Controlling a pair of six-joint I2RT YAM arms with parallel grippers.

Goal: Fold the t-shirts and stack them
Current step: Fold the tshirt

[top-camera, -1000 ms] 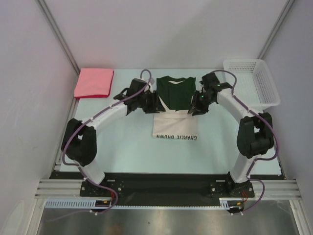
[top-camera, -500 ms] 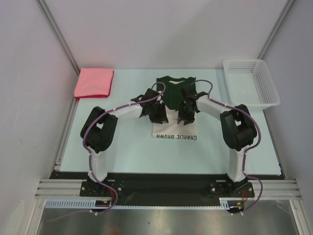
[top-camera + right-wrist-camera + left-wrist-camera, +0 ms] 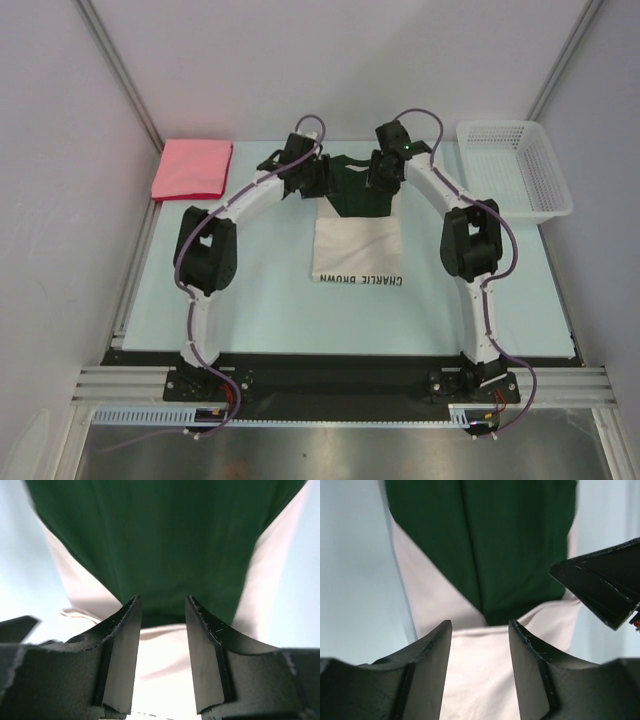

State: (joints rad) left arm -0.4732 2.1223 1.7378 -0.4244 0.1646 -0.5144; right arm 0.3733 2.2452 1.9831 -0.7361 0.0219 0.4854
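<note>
- Where the table (image 3: 260,300) reaches its far-left corner, the pink shirt (image 3: 192,168) lies folded square, well apart from both arms.
- Left arm: it rises from the near edge, bends at the elbow and reaches far and inward in an arc. The left gripper (image 3: 322,180) hangs over the far-left part of the print shirt (image 3: 358,245).
- Left gripper's jaws stand part-way apart and grip nothing.
- Print shirt: it lies flat at the table's middle with its long axis running near to far. The dark green end is far, and the cream end with the lettering is near. From above, the lettering reads upside down.
- Right arm: it mirrors the left, arcing far and inward. The right gripper (image 3: 380,180) hangs over the shirt's far-right part, near the left one.
- Right gripper's jaws also stand part-way apart with nothing between them.
- Basket (image 3: 500,124): it sits at the far-right corner, apart from the shirt.
- Left wrist view alone shows the gap of the left gripper (image 3: 480,627) bare, with cream cloth of the print shirt (image 3: 520,545) beneath. One of the right fingers (image 3: 602,587) shows at its right edge.
- Right wrist view shows the right gripper (image 3: 162,602) the same way, over the edge between green and cream on the print shirt (image 3: 160,535).
</note>
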